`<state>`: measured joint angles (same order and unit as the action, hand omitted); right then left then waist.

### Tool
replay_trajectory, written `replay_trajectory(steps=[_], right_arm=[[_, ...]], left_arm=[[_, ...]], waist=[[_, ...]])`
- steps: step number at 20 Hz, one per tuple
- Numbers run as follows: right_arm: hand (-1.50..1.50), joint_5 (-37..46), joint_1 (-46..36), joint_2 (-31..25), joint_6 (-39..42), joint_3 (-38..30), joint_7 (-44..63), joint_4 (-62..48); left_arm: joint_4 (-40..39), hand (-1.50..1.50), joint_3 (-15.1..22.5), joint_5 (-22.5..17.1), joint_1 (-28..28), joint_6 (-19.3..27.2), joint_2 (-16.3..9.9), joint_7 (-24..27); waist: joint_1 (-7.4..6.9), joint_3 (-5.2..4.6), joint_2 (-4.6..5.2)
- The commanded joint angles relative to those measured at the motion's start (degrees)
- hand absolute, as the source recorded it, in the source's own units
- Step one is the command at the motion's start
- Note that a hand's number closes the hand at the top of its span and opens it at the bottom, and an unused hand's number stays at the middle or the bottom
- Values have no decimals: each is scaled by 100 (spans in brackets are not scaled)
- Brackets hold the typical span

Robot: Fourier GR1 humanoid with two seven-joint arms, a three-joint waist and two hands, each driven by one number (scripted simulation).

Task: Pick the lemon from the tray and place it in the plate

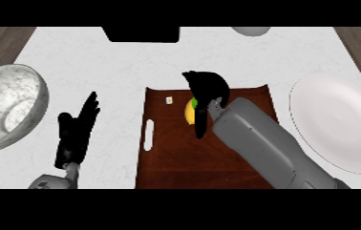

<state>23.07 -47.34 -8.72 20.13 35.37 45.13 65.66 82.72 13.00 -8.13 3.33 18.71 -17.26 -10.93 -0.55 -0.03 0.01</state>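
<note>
Fingers (199,124) of the right hand (208,88) are not yet closed on the small yellow lemon (189,110) at frame centre, on the dark brown wooden tray (176,162); the round white plate (328,124), far right, is yet to be reached.

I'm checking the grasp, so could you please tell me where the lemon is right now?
In the head view, the lemon lies on the brown tray near its far end, mostly hidden under the right hand, left of the white plate.

The lemon (189,110) lies on the tray (176,162), seemingly under the right robot hand (208,88); plate (328,119) right of it.
</note>
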Motion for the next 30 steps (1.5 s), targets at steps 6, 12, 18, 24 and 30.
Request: replay_trajectory(steps=[6,12,18,24,30], right_arm=[[-150,818,156,360,134,-452,-634,-915],[-150,994,183,564,721,-785,-456,-583],[-150,1274,358,668,715,-1015,-770,-764],[-150,1569,100,598,641,-1337,-1235,-1567],[150,2121,185,733,496,-1197,-1730,-1560]], left_arm=[[100,0,-187,264,-233,-132,190,102],[142,0,-396,413,-90,-235,199,-175],[-117,0,-634,338,-1,-566,258,-17],[502,0,-532,527,-222,-463,367,-325],[343,0,-638,666,-223,-575,458,-263]], waist=[[2,3,7],[19,3,0],[31,3,-2],[-9,5,6],[2,4,4]])
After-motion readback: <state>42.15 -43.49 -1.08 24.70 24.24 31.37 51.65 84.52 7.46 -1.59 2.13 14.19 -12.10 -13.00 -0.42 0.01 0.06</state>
